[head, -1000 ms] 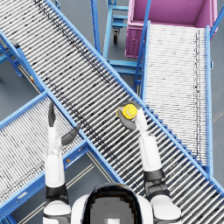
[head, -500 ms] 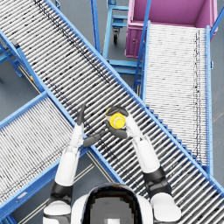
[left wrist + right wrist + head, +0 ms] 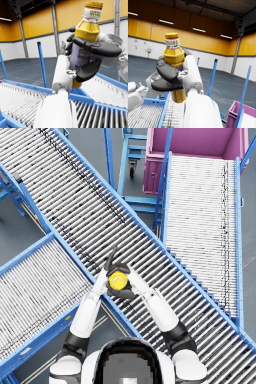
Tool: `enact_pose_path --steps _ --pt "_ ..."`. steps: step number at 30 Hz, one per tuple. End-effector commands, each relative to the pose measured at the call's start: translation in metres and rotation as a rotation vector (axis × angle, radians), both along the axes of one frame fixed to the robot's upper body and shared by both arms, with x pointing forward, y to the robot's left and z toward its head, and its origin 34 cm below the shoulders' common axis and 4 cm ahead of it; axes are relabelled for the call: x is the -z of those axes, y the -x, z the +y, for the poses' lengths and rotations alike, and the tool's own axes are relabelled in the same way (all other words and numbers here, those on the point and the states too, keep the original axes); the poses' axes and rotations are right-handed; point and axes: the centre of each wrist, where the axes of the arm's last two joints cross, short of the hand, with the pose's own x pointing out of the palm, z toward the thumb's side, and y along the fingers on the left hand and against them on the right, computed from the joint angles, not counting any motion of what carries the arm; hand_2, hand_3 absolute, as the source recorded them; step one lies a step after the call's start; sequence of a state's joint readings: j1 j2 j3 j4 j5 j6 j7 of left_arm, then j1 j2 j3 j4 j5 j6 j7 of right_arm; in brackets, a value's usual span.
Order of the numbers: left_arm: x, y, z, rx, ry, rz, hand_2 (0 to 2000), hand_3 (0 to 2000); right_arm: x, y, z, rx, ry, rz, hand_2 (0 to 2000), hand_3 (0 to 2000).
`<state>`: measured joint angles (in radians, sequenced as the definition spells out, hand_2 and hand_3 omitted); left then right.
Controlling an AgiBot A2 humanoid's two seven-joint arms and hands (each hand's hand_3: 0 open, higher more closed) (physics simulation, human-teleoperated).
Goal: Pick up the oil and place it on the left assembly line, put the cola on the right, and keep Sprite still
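Over the diagonal conveyor (image 3: 75, 203), at its near edge — one oil bottle (image 3: 118, 280), upright, two hands at it: the right hand (image 3: 96, 50) wraps it; the left hand (image 3: 168, 71), apart a moment ago, is now up against it, still open.

Warehouse or factory hall: blue-framed roller conveyors (image 3: 75, 198) crossing over grey floor (image 3: 17, 235), magenta bin (image 3: 152, 178) at one line's end, orange-and-white walls (image 3: 208, 42), strip lights (image 3: 166, 21) under dark ceiling.

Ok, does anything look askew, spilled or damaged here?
Nothing stands out. The oil, cap on, is gripped by the right hand only, the left open beside it, above the conveyor, roughly upright in the head view. No spill or damage shows.
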<state>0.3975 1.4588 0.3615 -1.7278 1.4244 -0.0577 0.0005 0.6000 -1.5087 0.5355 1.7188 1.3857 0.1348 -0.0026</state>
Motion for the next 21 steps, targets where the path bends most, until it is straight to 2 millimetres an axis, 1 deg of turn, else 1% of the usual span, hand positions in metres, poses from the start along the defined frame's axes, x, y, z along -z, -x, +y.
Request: enact_pose_path --steps 1,2,3,6,7,8,9,10,13,14,15,17,18,20,21 --pt "-0.006 0.001 -0.007 0.020 0.007 -0.021 1361 327 -0.004 0.006 0.009 -0.033 0.005 -0.021 2000 2000" --pt "-0.007 0.002 -0.006 0.057 -0.011 -0.031 2000 653 -0.004 0.004 0.009 -0.004 -0.013 -0.012 2000 2000" --pt "-0.006 0.002 -0.005 0.078 -0.025 -0.030 2000 980 -0.005 0.004 0.008 0.011 -0.024 -0.014 2000 2000" --pt "-0.006 0.002 -0.002 0.070 -0.023 -0.028 2000 1960 -0.004 0.003 0.006 0.020 -0.027 -0.013 2000 2000" --pt "-0.006 0.003 -0.001 0.066 -0.021 -0.029 2000 2000 -0.006 0.003 0.007 0.020 -0.035 -0.018 2000 2000" --pt "-0.007 0.002 0.001 0.051 -0.012 -0.030 2000 2000 -0.005 0.003 0.006 0.017 -0.030 -0.018 639 1673" --pt "-0.008 0.000 0.006 0.024 0.002 -0.031 2000 2000 -0.005 0.002 0.004 0.052 -0.055 -0.007 0 1347" --pt "-0.011 -0.002 0.011 -0.008 0.021 -0.035 2000 2000 -0.007 0.004 0.003 0.063 -0.073 -0.011 0 1020" --pt "-0.019 -0.012 0.038 -0.137 0.089 -0.048 2000 2000 -0.012 0.007 -0.020 0.136 -0.132 -0.026 0 40" --pt "-0.021 -0.015 0.044 -0.164 0.105 -0.050 2000 2000 -0.016 0.009 -0.025 0.149 -0.153 -0.040 0 0" --pt "-0.024 -0.017 0.051 -0.193 0.120 -0.059 2000 2000 -0.020 0.008 -0.030 0.171 -0.176 -0.048 0 0" --pt "-0.025 -0.019 0.072 -0.274 0.151 -0.057 2000 2000 -0.028 0.004 -0.043 0.219 -0.222 -0.062 0 0" --pt "-0.023 -0.019 0.082 -0.312 0.165 -0.050 2000 2000 -0.030 0.003 -0.048 0.237 -0.236 -0.066 0 0" --pt "-0.014 -0.019 0.104 -0.397 0.195 -0.020 2000 2000 -0.028 0.002 -0.056 0.266 -0.248 -0.059 0 0" --pt "-0.009 -0.015 0.114 -0.437 0.213 -0.009 2000 2000 -0.027 0.000 -0.059 0.279 -0.254 -0.052 0 0"
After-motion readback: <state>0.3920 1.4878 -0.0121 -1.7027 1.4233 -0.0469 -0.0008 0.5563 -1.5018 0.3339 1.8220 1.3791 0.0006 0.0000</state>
